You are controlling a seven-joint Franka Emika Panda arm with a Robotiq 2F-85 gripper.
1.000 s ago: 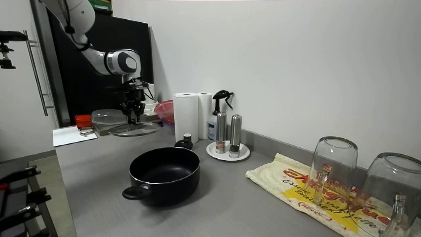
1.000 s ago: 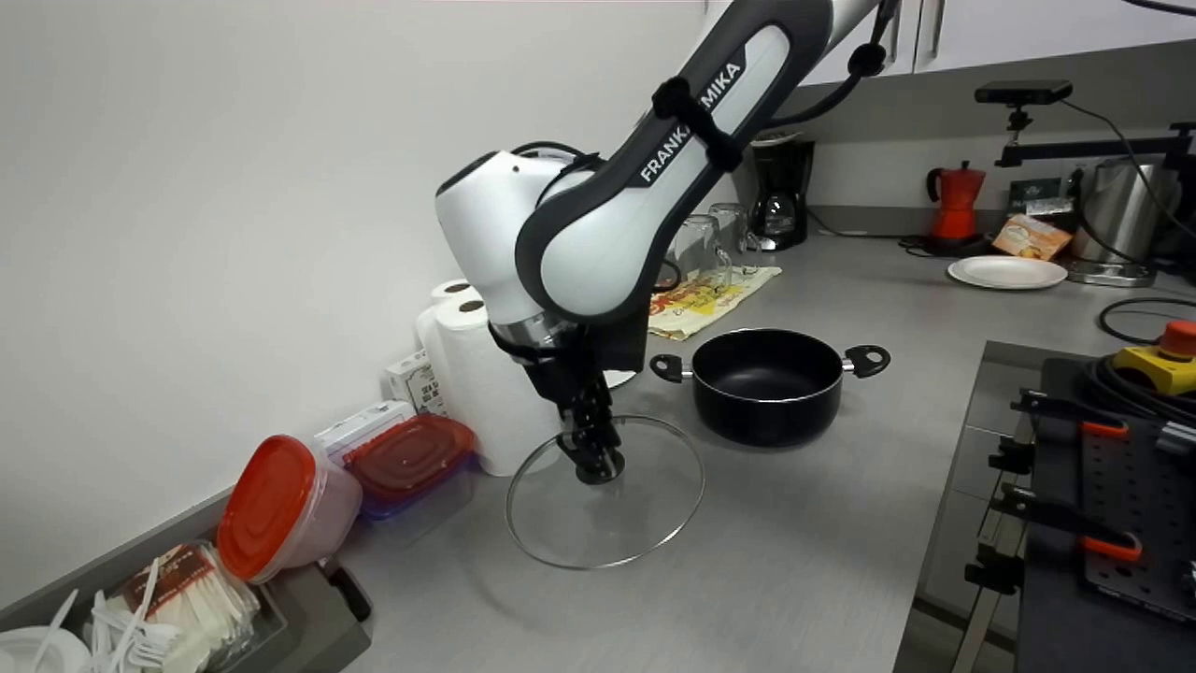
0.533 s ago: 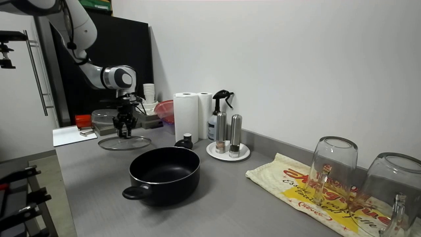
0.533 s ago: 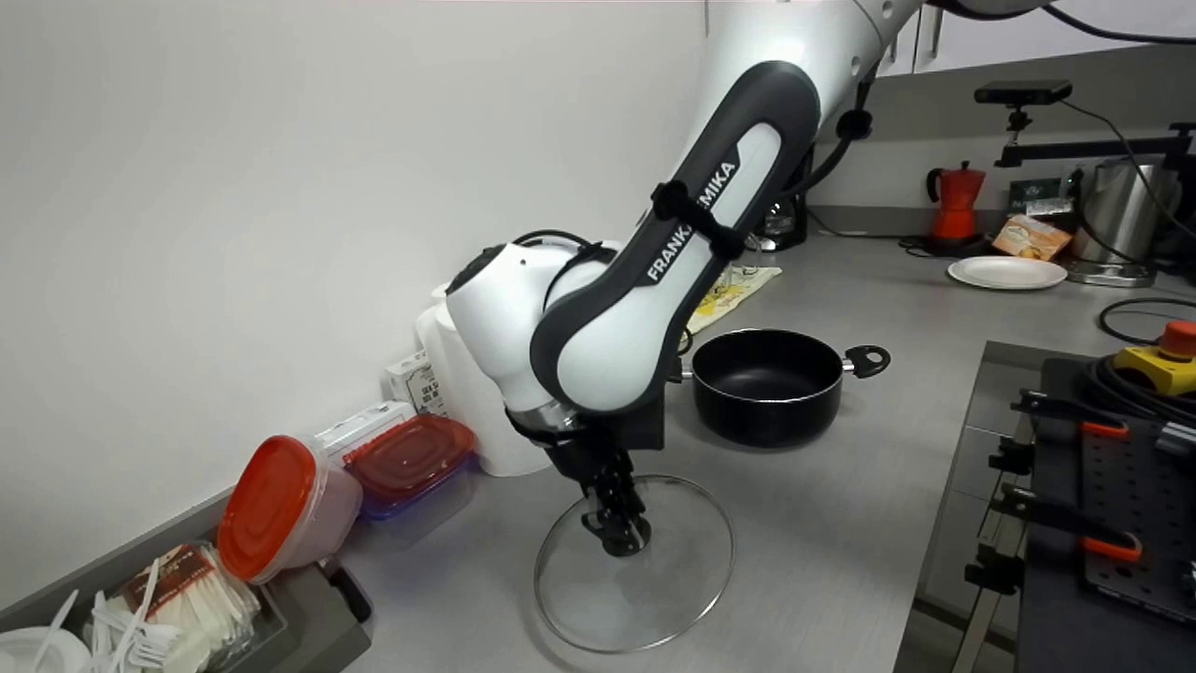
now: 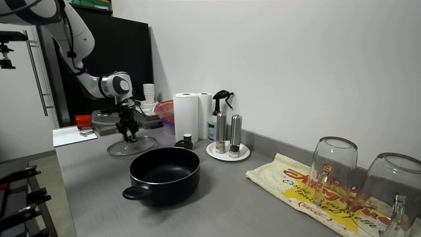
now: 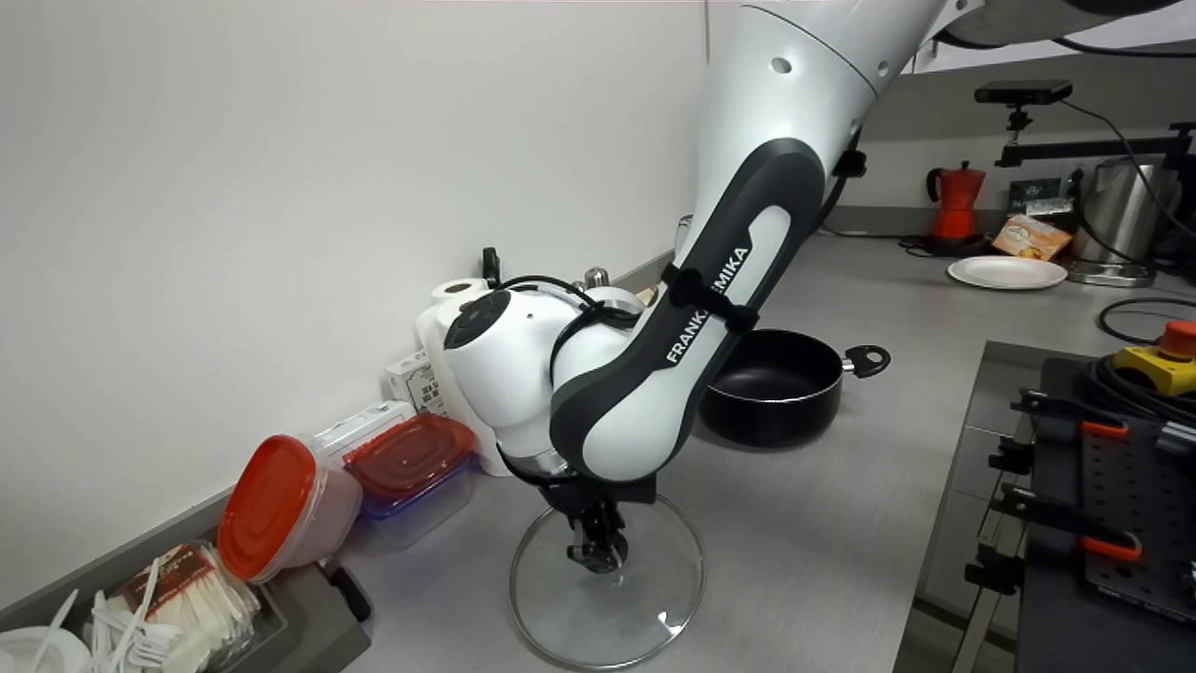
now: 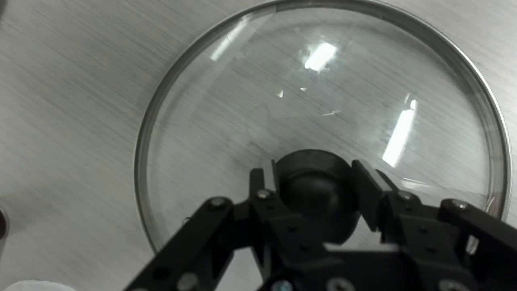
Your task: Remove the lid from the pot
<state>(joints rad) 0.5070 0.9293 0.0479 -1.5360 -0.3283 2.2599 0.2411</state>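
The lid (image 5: 118, 148) is clear glass with a metal rim and a black knob (image 7: 319, 198). It is off the pot, low over the counter and slightly tilted. Whether its edge touches the counter I cannot tell. In the wrist view the lid (image 7: 226, 105) fills most of the picture. My gripper (image 7: 315, 171) has a pad on each side of the knob, shut on it. The gripper also shows in both exterior views (image 5: 131, 138) (image 6: 600, 559). The black pot (image 5: 171, 189) stands uncovered on the counter; in an exterior view the arm hides one handle of the pot (image 6: 775, 416).
Paper towel rolls (image 5: 185, 115) and a white plate with two grinders (image 5: 228, 154) stand along the wall. Red-lidded containers (image 6: 411, 453) and a grey box (image 6: 313, 622) are beside the lid. Glass mugs (image 5: 332, 164) stand on a cloth. The counter edge borders a dark cart (image 6: 1103, 523).
My gripper has carried the lid down toward the counter, away from the pot. In the last half second it shifted slightly sideways and the lid tilted. The pot has not moved.
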